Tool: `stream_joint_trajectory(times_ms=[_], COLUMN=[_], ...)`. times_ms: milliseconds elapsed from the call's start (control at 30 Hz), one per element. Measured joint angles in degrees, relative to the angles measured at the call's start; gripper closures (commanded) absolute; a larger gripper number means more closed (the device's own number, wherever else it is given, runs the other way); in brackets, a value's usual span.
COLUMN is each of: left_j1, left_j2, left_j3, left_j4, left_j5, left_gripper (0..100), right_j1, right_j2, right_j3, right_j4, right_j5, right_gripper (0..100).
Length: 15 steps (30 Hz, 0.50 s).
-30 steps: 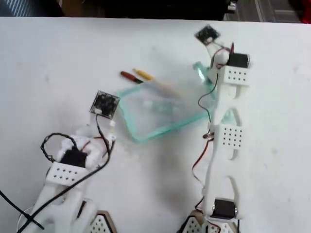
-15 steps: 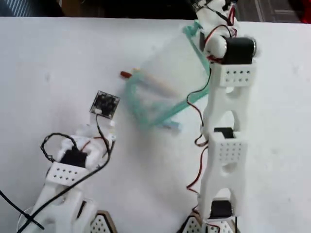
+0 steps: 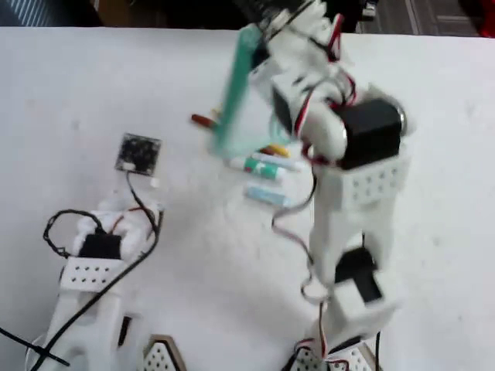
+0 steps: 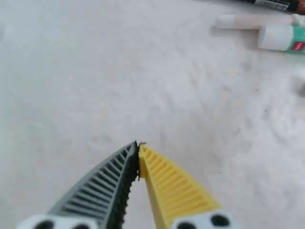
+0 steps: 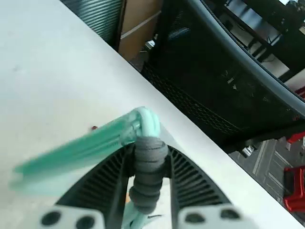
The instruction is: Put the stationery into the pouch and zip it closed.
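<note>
The clear pouch with teal edging (image 3: 236,85) hangs on edge in the air above the far middle of the table, and my right gripper (image 3: 267,46) is shut on its corner. In the right wrist view a grey cord and the teal edge (image 5: 95,143) sit between the closed fingers of the right gripper (image 5: 147,143). Loose stationery lies on the table below: a white-and-teal tube (image 3: 259,166), a second one (image 3: 267,195), a yellow pen (image 3: 274,151) and a red pen (image 3: 203,120). My left gripper (image 4: 138,145) is shut and empty over bare table, short of the tube (image 4: 283,37) and a pink pen (image 4: 238,21).
The left arm (image 3: 93,263) sits at the near left, and the right arm (image 3: 356,193) rises tall at centre right, over part of the stationery. A black mesh chair (image 5: 224,81) stands beyond the table's far edge (image 3: 116,28).
The right arm has lifted the pouch from flat on the table to hanging on edge. The stationery now lies bare on the table. The left arm has shifted slightly left.
</note>
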Motion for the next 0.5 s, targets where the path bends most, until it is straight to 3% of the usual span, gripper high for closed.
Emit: stream_joint_trajectory(times_ms=[200,500], left_j1=[-2.46,-5.71], left_j2=[0.0,0.0], left_j3=[-0.44,-1.32], left_j4=[0.35,0.35], left_j5=[2.64,2.81], left_gripper=[98,98], right_j1=[-6.24,-7.12], right_j2=[-13.89,-19.78], right_j3=[13.27,16.97], right_j4=[0.0,0.0], right_j5=[-0.09,-0.09], right_gripper=[98.1,98.1])
